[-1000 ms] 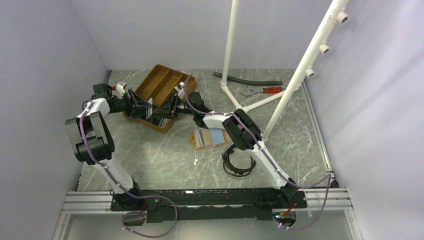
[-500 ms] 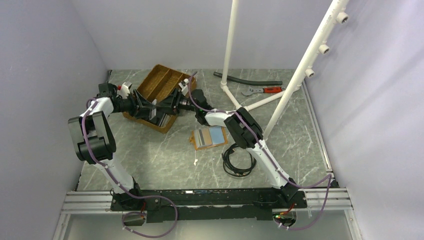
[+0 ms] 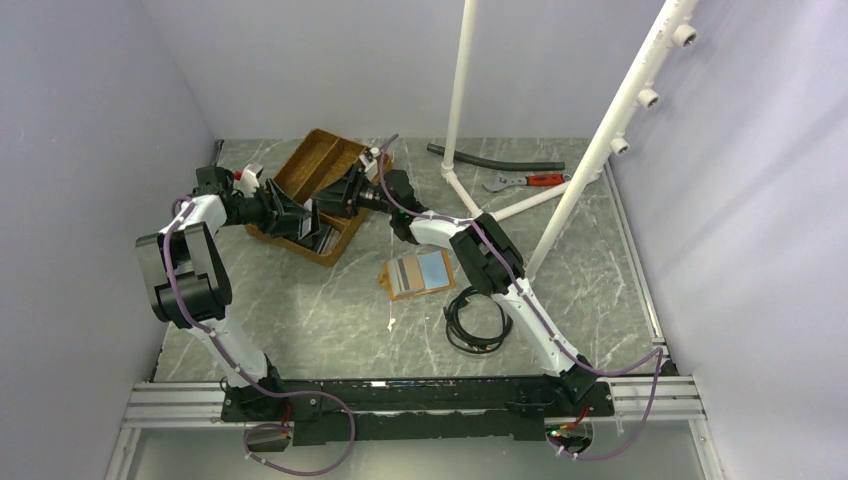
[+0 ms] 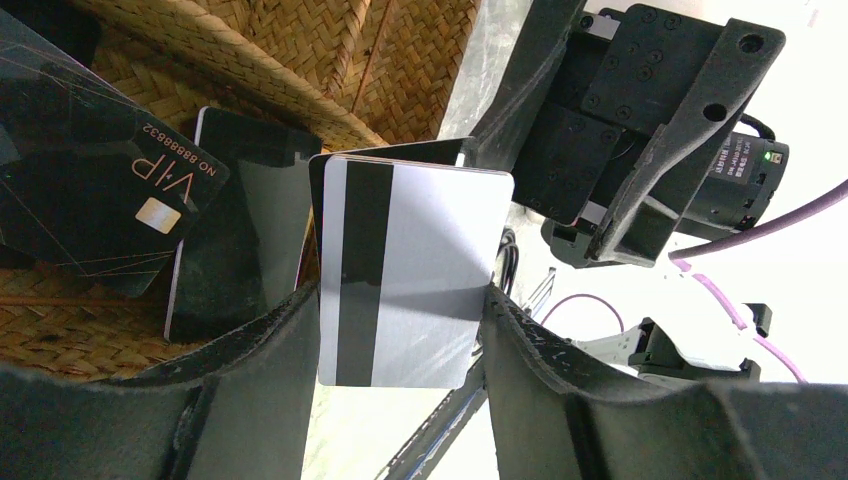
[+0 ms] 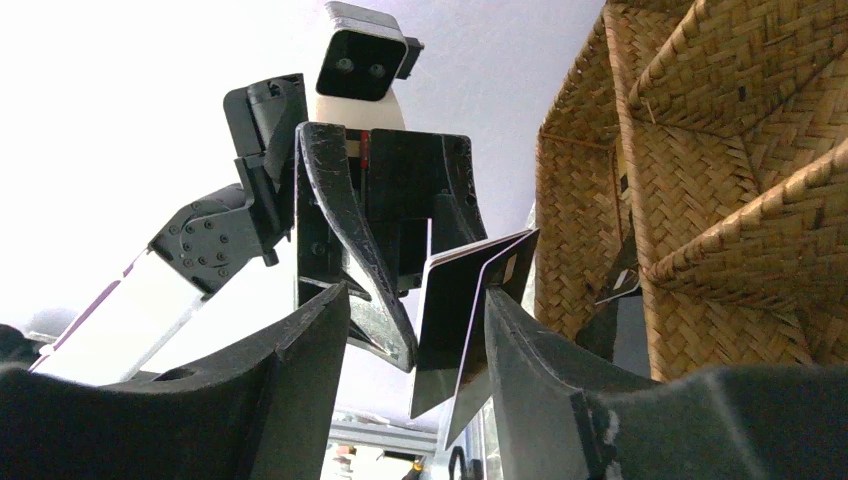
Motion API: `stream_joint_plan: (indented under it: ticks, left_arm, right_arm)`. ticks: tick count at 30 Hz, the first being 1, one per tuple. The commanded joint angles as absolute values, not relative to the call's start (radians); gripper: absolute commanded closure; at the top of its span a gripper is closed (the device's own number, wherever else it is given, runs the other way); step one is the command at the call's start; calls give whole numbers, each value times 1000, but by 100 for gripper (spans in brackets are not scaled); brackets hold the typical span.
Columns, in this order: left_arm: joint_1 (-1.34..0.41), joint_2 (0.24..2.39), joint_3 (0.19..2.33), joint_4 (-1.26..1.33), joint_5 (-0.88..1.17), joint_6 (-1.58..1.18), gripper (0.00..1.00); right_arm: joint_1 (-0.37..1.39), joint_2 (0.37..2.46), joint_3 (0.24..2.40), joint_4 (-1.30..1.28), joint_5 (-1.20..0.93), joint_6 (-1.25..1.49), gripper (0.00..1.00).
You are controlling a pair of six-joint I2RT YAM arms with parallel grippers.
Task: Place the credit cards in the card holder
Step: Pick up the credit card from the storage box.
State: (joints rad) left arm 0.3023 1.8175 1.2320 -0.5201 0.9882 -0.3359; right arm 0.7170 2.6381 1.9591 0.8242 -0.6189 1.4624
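Your left fingers were clamped across the silver card, a dark one tucked behind it, both held up over the tray. The card's long axis ran out along those fingers, free end aimed at your right fingers. Those stood wide, and the free end seemed to sit in their gap, close to one finger, not pinched. The holder lay open on the surface, well apart from the tray and nearer your right arm, so a pass rightward looked likely.
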Motion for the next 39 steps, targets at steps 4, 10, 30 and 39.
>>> stream_joint_plan:
  ticks: [4,10,30,39]
  left_arm:
    - [301,1804,1238,-514,1018,-321,85]
    - [302,1811,1239,-509,1020,-327,85]
    - [313,1817,1229,-472,1048,-357,86]
    - [314,1798,1234,-518,916,-362,91]
  right_arm:
    - [721,2647,1982,848,-605,1464,49]
    - [721,2640,1946,863,-601,1472,52]
    - [728,2641,1956,777,-615,1434,84]
    - [710,2573,1980,567,-640,1263,100]
